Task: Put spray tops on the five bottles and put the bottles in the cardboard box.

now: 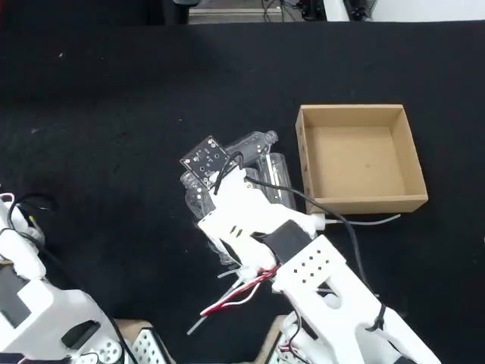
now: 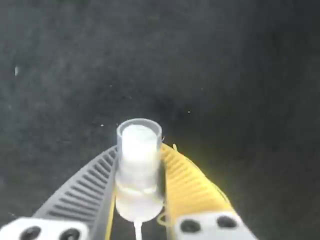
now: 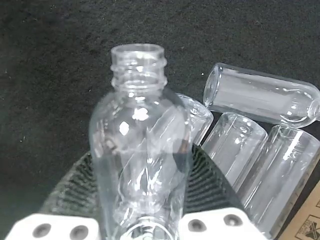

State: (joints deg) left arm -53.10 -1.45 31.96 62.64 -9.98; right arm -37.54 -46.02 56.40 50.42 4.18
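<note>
Now, left jaws: shut tight on a spray top (image 2: 139, 165), one finger on each side of it, over the black counter (image 2: 240, 75)
Right jaws: clamped around the body of a clear bottle (image 3: 140, 150), which I see with its threaded neck open
Other bottles (image 3: 260, 95): four, lying on their sides in a cluster just beside the held one
Right arm (image 1: 250, 220): stretched over that cluster
Cardboard box (image 1: 364, 203): open side up on the counter, just beside the lying bottles
</note>
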